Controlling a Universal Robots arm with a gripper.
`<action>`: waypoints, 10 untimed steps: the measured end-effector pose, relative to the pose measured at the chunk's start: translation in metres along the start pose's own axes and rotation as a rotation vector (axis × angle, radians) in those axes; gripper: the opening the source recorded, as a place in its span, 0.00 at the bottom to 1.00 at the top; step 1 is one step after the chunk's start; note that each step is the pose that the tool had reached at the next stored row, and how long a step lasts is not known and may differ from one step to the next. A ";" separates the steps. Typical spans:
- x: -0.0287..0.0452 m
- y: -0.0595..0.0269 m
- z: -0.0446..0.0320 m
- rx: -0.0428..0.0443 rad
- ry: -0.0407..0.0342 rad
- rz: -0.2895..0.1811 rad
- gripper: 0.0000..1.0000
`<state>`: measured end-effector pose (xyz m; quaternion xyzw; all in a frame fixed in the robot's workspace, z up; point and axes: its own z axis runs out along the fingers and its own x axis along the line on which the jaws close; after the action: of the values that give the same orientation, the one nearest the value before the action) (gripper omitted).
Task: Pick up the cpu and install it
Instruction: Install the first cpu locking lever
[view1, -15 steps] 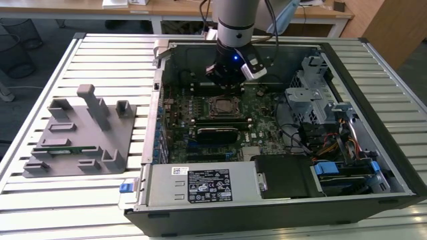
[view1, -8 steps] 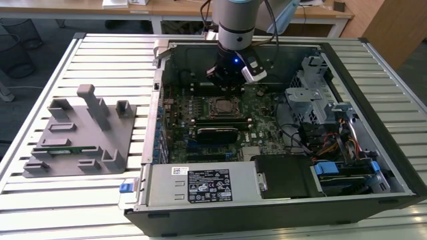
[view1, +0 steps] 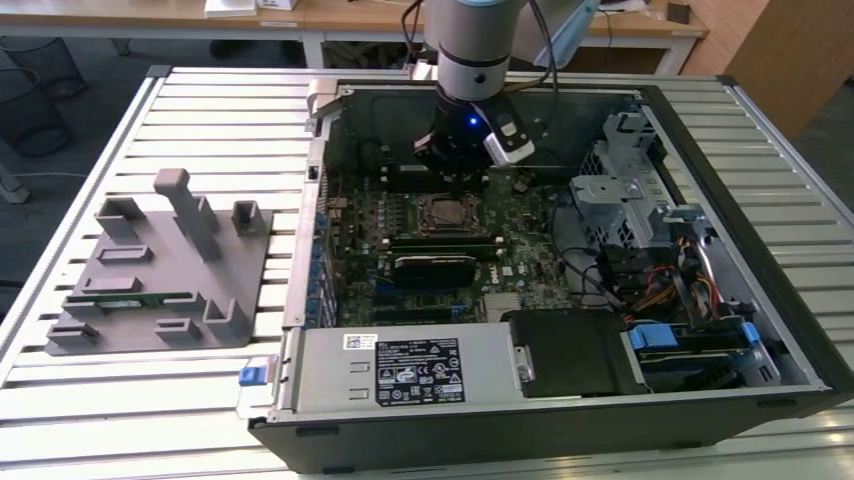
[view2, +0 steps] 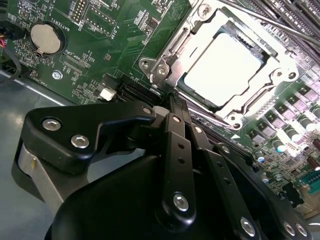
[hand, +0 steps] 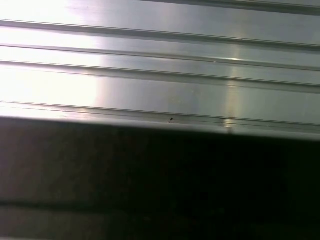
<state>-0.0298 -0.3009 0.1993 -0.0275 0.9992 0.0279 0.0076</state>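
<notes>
In the second wrist view the cpu (view2: 224, 66) lies flat inside the black socket, its silver top plate facing up and the socket's metal frame (view2: 165, 60) around it. My gripper (view2: 172, 101) hovers just beside the frame's corner, its black fingers drawn together and shut with nothing between them. In the exterior view the gripper (view1: 461, 168) hangs inside the open computer case, just behind the socket (view1: 447, 212) on the green motherboard (view1: 400, 215).
A grey fixture block (view1: 160, 270) with a green memory stick (view1: 127, 297) sits on the slatted metal table (view1: 200, 110) at the exterior view's left. Case walls, a power supply (view1: 400, 372), drive cage (view1: 627, 190) and cables surround the board. A coin battery (view2: 46, 39) lies near the socket.
</notes>
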 end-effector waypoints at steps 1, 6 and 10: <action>-0.0002 0.0000 -0.0001 0.0001 0.0002 0.000 0.11; -0.0012 0.0000 -0.0011 0.0000 0.0013 0.000 0.11; -0.0020 0.0000 -0.0018 -0.0003 0.0018 0.000 0.11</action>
<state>-0.0278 -0.3008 0.2011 -0.0275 0.9992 0.0281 0.0067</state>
